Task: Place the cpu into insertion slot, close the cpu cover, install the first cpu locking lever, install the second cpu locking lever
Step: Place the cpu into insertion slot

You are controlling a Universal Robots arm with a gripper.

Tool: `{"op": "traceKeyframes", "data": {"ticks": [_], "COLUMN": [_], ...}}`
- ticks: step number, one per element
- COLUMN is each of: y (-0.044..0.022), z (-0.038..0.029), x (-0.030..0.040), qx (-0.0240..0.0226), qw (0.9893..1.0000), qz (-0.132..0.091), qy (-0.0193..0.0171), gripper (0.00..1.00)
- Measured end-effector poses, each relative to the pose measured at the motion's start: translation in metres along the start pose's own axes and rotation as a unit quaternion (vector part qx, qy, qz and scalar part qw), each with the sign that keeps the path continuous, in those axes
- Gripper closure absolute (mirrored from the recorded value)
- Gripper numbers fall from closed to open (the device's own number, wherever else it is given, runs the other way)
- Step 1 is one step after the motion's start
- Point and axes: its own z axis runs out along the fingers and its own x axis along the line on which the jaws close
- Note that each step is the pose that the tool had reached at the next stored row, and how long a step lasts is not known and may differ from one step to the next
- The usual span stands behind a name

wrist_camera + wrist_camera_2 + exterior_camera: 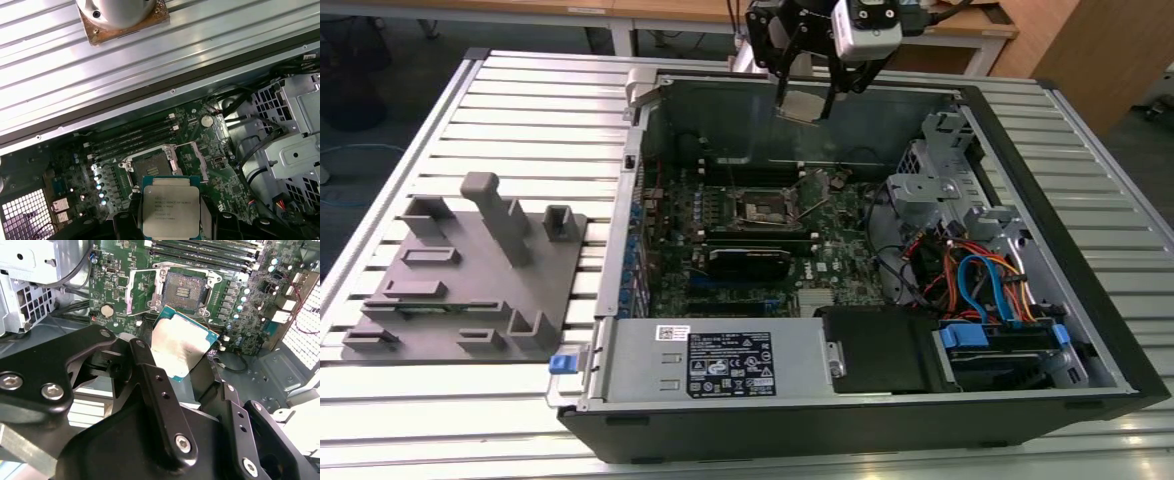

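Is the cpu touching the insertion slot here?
Apart. In the exterior view the gripper holds the cpu high up, with a plain gap above the insertion slot.

The exterior view looks down at a slant from high and well back, taking in the whole open case [854, 435] on the slatted counter [520, 90], with the arm [834, 30] at the far side. Both wrist views look down into the case from close above. They share the cpu [182, 342] [171, 207] up front and the slot [184, 291] [150, 165] beyond it, seen from opposite sides of the board [230, 185].
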Motion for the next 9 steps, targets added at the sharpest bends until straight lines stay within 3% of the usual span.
{"op": "traceKeyframes", "data": {"ticks": [9], "y": [0.0000], "z": [0.0000], "x": [0.0000], "qx": [-0.0001], "qw": [1.0000], "qz": [0.004], "qy": [-0.0004], "gripper": [0.46]}}
